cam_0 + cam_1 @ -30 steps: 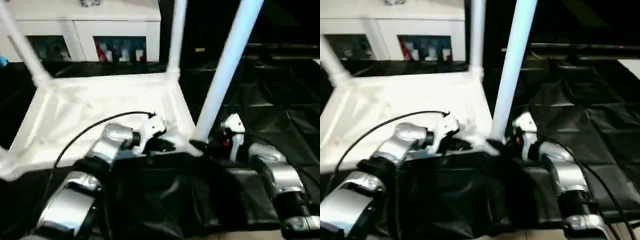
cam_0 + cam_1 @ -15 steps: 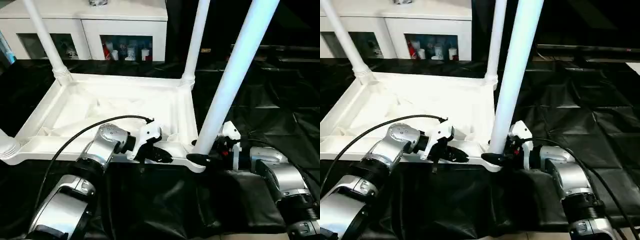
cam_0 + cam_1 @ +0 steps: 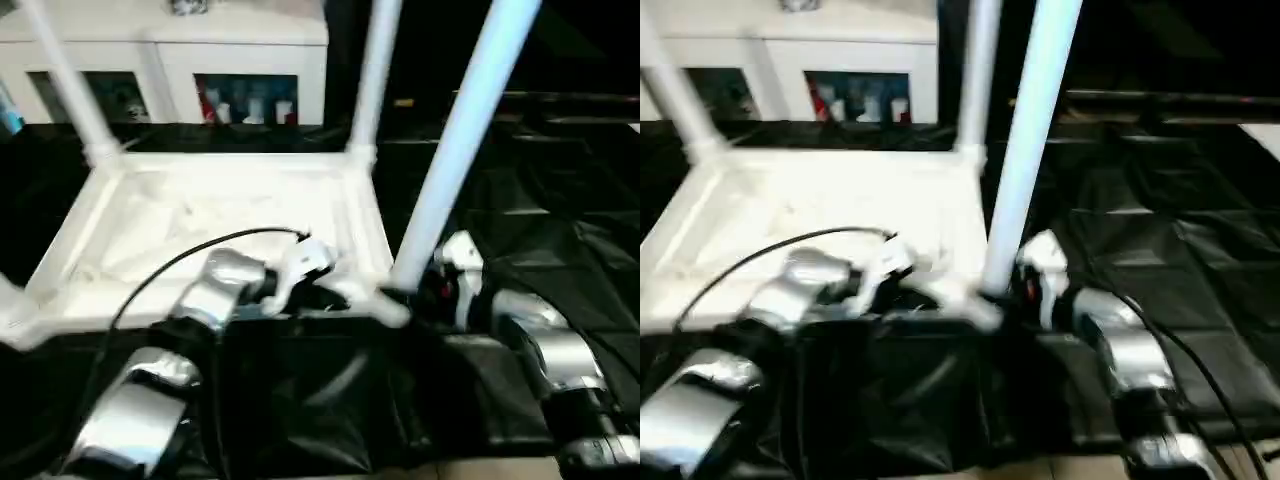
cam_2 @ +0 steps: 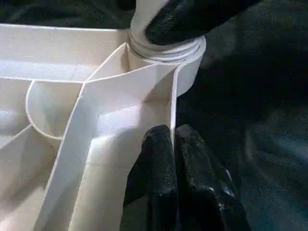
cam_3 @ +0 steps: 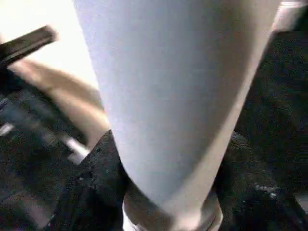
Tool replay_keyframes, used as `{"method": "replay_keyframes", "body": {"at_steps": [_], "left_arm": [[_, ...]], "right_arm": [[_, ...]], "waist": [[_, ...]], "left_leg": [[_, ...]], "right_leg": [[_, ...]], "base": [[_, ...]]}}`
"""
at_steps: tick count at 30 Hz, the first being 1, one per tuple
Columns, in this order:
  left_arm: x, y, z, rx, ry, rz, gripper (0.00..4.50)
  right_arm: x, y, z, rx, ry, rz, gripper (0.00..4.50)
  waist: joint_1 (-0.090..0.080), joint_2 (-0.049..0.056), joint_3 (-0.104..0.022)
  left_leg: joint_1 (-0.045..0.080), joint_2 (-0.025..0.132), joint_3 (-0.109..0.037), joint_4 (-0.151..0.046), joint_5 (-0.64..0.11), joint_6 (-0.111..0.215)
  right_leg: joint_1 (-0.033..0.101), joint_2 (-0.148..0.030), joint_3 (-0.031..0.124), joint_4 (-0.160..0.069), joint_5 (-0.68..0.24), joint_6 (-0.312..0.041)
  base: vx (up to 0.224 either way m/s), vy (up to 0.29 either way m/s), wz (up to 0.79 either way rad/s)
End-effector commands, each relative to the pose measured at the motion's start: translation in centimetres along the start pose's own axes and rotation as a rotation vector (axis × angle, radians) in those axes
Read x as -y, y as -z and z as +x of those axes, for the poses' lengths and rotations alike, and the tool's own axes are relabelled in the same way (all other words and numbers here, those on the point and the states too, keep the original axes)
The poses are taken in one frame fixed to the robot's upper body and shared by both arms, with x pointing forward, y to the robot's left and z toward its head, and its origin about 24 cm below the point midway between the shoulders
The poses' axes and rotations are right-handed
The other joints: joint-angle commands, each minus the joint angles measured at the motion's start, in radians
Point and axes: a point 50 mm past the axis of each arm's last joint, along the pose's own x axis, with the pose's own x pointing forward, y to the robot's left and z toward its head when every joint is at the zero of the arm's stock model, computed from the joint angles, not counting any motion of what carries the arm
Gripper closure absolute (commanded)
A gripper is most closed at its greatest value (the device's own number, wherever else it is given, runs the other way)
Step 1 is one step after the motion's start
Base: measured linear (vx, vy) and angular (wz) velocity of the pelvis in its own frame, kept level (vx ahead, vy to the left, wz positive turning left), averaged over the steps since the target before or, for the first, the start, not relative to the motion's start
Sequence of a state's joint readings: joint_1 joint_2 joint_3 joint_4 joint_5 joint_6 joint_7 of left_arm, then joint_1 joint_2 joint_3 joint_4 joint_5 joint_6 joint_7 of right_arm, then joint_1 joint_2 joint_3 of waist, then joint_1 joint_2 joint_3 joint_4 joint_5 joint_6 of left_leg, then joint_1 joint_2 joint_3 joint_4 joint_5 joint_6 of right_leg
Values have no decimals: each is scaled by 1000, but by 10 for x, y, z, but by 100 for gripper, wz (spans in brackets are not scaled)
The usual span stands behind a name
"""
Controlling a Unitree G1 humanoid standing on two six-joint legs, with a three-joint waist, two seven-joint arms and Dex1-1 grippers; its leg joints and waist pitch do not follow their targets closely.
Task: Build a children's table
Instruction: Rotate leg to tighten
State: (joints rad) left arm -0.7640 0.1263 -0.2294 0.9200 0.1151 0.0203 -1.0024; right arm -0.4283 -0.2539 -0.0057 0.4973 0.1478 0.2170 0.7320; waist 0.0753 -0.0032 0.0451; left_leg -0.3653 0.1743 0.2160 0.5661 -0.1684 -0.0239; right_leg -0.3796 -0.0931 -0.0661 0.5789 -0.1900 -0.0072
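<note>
The children's table [image 3: 215,215] lies inverted on the black-draped work table [image 3: 560,190] with its legs pointing upward, the left gripper [image 4: 173,144] clenched on the near rim wall beside the corner socket [image 4: 166,62], the right gripper [image 5: 163,192] grasping the near-right leg [image 3: 455,150] just above that socket

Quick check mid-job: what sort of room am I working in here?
Probably an indoor lab or demo room, not a home. The upturned children's table lies on a black-draped work table, and a white cabinet holding small colourful items stands behind it.
</note>
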Motion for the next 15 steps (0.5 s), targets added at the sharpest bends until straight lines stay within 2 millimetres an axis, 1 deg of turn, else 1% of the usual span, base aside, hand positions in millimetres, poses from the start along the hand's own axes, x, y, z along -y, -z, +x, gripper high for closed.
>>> {"method": "replay_keyframes", "body": {"at_steps": [1,2,3,4,5,6,7,8,9,10,11,12,13,15], "left_arm": [[-2,-16,19,54,-153,-46,450],[-2,-17,21,56,-166,-49,450],[-2,-18,22,56,-175,-52,450],[-1,-19,24,56,-187,-55,450],[2,-24,32,67,-193,-57,450],[2,-24,32,67,-193,-57,450],[4,-26,35,78,-181,-55,450],[4,-27,35,82,-175,-55,450],[5,-27,35,86,-163,-51,450],[5,-27,34,87,-151,-45,450],[5,-26,33,89,-138,-39,450],[5,-25,32,89,-132,-36,450],[4,-24,30,87,-116,-30,450],[5,-19,23,83,-60,-17,450]], "right_arm": [[-18,37,19,-111,87,145,237],[-18,38,20,-110,111,159,238],[-18,39,21,-111,125,166,239],[-19,39,23,-112,145,176,239],[-25,39,31,-108,153,178,239],[-25,39,31,-108,153,178,239],[-30,37,35,-97,124,178,239],[-32,36,36,-91,107,180,239],[-34,35,36,-80,81,184,189],[-35,33,36,-66,55,189,189],[-35,32,35,-55,30,194,176],[-36,31,34,-48,17,197,170],[-35,29,32,-43,-12,189,170],[-33,26,24,-49,-92,139,140]], "waist": [[-11,-7,-45],[-12,-8,-45],[-17,-10,-45],[-17,-9,-45],[-19,-9,-46],[-20,-9,-46],[-21,-3,-46],[-21,-6,-46],[-20,-6,-47],[-19,-6,-47],[-19,-8,-48],[-18,-8,-48],[-18,-10,-49],[-13,-12,-50]], "left_leg": [[27,64,-47,-74,-371,-31],[30,63,-51,-74,-384,-35],[27,63,-51,-74,-393,-29],[28,62,-50,-74,-393,-25],[28,61,-49,-73,-398,-19],[28,60,-49,-73,-402,-17],[28,61,-50,-75,-411,-17],[28,60,-49,-74,-414,-15],[26,61,-50,-76,-410,-12],[26,62,-50,-76,-410,-10],[25,62,-49,-76,-405,-7],[24,62,-49,-75,-404,1],[23,62,-48,-75,-400,4],[22,63,-45,-74,-373,15]], "right_leg": [[9,-77,43,-94,-467,-153],[10,-77,39,-95,-482,-148],[13,-77,39,-98,-483,-141],[11,-77,40,-100,-482,-139],[8,-77,42,-102,-478,-137],[7,-76,42,-103,-481,-133],[8,-75,42,-105,-473,-131],[8,-74,42,-105,-468,-131],[11,-75,42,-102,-453,-134],[11,-74,42,-101,-447,-135],[11,-74,43,-100,-432,-140],[12,-76,43,-100,-425,-144],[13,-76,44,-99,-420,-146],[16,-76,46,-95,-386,-156]], "base": [[0,0,0],[0,0,0],[0,0,0],[0,0,0],[0,0,0],[0,0,0],[0,0,0],[0,0,0],[0,0,0],[0,0,0],[0,0,0],[0,0,0],[0,0,0],[0,0,0]]}}
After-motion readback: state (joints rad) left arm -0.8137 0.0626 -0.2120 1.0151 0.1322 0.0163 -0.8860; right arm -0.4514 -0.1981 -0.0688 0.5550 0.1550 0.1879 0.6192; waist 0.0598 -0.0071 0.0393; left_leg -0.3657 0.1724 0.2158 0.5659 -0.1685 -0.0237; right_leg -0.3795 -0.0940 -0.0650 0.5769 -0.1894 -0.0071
